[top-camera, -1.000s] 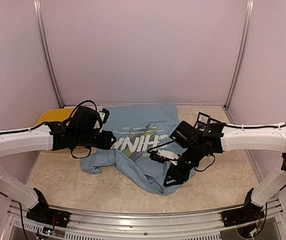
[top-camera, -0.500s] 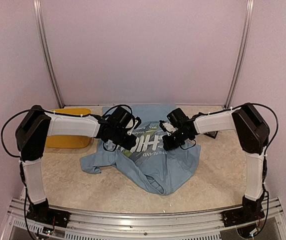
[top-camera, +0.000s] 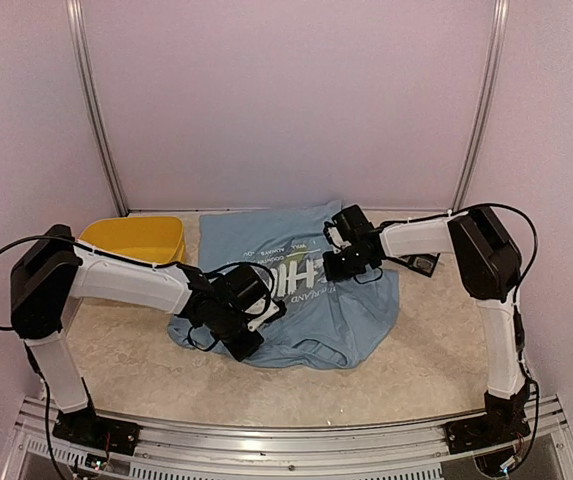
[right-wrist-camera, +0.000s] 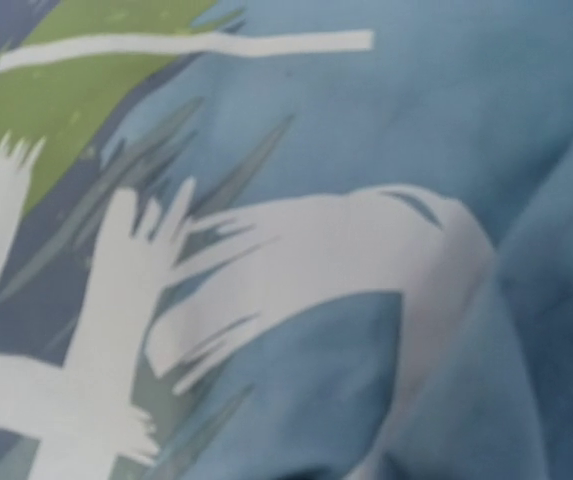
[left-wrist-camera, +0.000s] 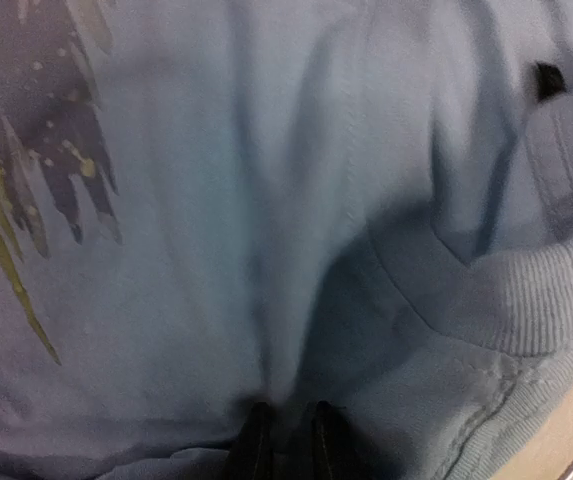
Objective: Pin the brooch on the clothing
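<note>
While left claw point(left-wrist-camera: 286, 447) pinches T-shirt point(left-wrist-camera: 216, 200) fold beside ribbed collar point(left-wrist-camera: 526, 310) edge, right claw point(top-camera: 338, 265) over chest print point(right-wrist-camera: 66, 300), grip unclear.

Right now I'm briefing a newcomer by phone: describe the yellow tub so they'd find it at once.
Take the beige table, then its far left corner, beside the metal post. There, just left of the blue T-shirt, sits the yellow tub. It is the only bright yellow, rigid, open-topped thing there.

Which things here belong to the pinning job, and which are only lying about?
Job: light blue T-shirt; left gripper; right gripper. No brooch visible.
Lying about: yellow tub; small dark object by the right arm.
</note>
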Robot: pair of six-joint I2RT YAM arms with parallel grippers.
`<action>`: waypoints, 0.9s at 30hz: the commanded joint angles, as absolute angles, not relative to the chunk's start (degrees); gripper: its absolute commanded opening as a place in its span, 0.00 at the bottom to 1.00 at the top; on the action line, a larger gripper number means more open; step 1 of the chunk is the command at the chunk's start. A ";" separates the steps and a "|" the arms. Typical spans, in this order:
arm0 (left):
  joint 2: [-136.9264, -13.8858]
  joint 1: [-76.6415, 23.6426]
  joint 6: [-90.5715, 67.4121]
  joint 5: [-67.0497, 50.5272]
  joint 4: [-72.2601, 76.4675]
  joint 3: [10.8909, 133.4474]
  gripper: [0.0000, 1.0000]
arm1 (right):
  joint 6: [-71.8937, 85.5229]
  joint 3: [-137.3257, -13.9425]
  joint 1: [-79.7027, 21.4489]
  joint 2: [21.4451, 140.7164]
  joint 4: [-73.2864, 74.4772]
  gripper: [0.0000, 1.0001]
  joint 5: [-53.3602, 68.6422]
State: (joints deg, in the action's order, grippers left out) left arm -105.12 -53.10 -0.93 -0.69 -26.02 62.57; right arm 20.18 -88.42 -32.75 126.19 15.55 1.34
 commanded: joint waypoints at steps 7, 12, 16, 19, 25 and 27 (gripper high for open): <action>-93.06 -63.16 1.94 -15.61 -40.64 57.79 0.16 | 14.45 -94.17 -32.42 126.82 20.86 0.00 -3.95; -87.39 -62.16 4.61 -15.12 -42.59 62.34 0.21 | 7.39 -93.55 -34.36 119.94 22.36 0.00 -2.12; -84.06 -51.47 -6.59 -12.69 -30.82 62.93 0.20 | 6.13 -85.87 -37.68 112.83 23.38 0.00 -2.07; -86.05 -43.92 -14.75 -3.33 -25.58 61.29 0.20 | 7.41 -81.04 -39.28 110.54 22.43 0.00 1.58; -94.63 -39.17 -22.24 7.02 -23.20 62.86 0.32 | 8.98 -83.01 -41.38 113.55 22.41 0.00 8.28; -94.72 -37.87 -27.56 10.97 -22.11 61.01 0.40 | 9.79 -83.40 -41.32 114.34 22.49 0.00 6.99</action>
State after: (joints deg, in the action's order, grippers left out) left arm -93.41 -38.94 -17.08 0.82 -24.99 62.17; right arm 8.45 -82.61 -41.45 111.85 21.39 5.52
